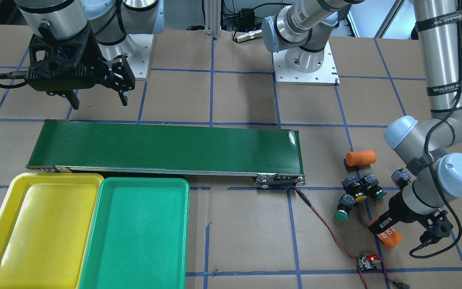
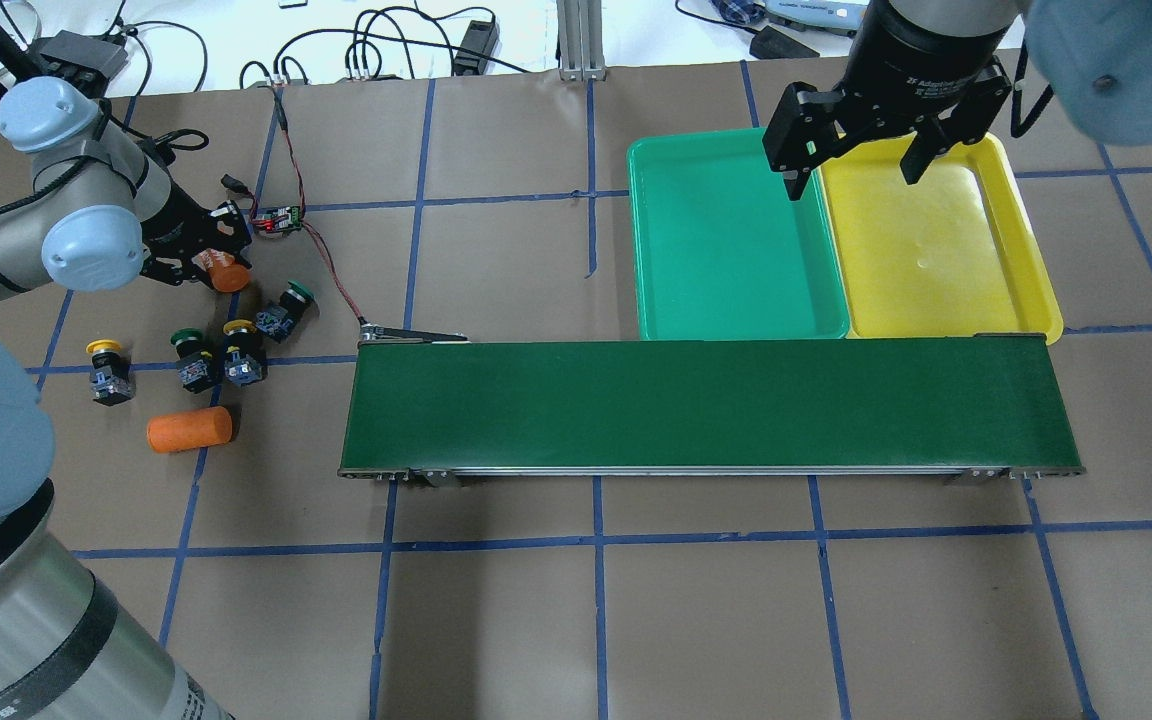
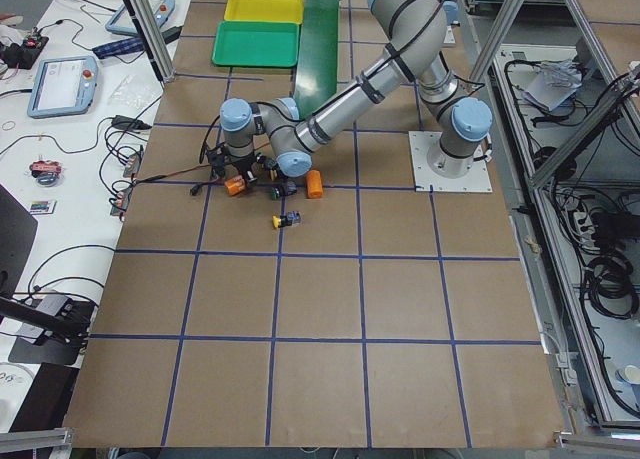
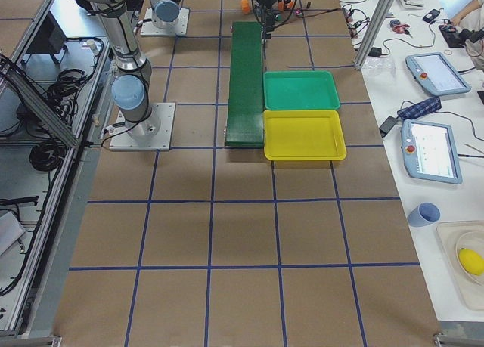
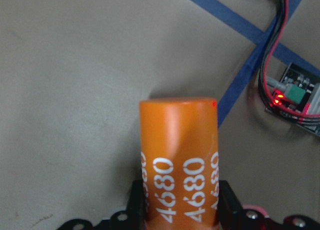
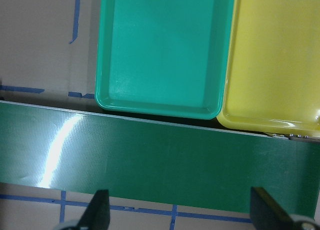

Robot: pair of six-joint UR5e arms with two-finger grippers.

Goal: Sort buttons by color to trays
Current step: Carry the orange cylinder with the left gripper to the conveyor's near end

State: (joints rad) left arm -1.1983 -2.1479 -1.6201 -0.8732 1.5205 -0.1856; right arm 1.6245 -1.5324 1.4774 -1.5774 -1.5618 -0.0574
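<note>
Several buttons lie on the table by my left arm: a yellow one (image 2: pixel 108 370), a green one (image 2: pixel 191 360), a yellow one (image 2: pixel 241 350) and a green one (image 2: pixel 286 310). My left gripper (image 2: pixel 208 262) lies low just beyond them, shut on an orange cylinder (image 5: pixel 179 160) marked 4680, not on a button. The green tray (image 2: pixel 726 240) and yellow tray (image 2: pixel 936 250) sit side by side beyond the conveyor, and nothing lies in them. My right gripper (image 2: pixel 851 165) hangs open over the seam between the trays, holding nothing; its wrist view shows both trays and the belt below.
A long dark-green conveyor belt (image 2: pixel 706 405) runs across the table alongside the trays, with one end toward the buttons. A second orange cylinder (image 2: pixel 189 429) lies near the buttons. A small circuit board (image 2: pixel 279 220) with red wires sits just beyond my left gripper.
</note>
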